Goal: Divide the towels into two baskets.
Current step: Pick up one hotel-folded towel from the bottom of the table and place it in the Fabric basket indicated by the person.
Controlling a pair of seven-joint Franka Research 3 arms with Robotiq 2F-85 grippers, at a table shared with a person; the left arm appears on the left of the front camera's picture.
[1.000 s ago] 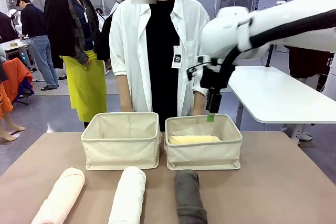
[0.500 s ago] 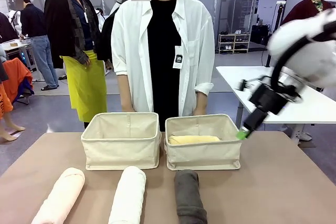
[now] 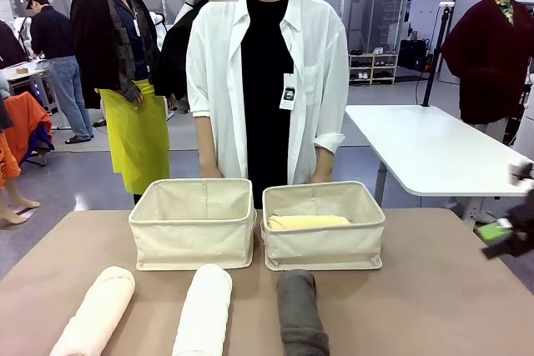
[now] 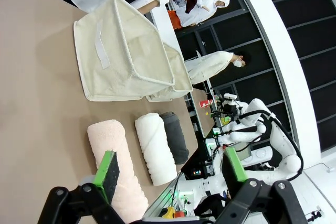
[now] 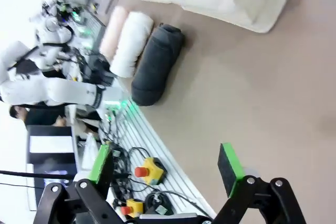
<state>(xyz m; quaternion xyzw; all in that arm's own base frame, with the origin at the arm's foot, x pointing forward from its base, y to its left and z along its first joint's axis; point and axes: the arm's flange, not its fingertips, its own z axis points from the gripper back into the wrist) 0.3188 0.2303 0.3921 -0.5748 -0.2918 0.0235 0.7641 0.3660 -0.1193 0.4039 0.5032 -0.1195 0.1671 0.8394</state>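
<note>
Along the bottom edge of the front view, three rolls lie on the tabletop [image 3: 434,306]: a pink towel [image 3: 93,310] at lower left, a white towel [image 3: 203,310] at lower centre and a grey towel [image 3: 300,313] just right of it. They look light, soft and squashy, and likely to unroll if caught by an end, so a pinch across the middle seems safest. The terry is thick and fluffy. Mid-frame, the left basket [image 3: 192,239] shows no towel, while the right basket [image 3: 324,248] holds the yellow towel [image 3: 309,222]. The left tool [image 4: 170,169] and right tool [image 5: 165,163] are spread, holding nothing.
</note>
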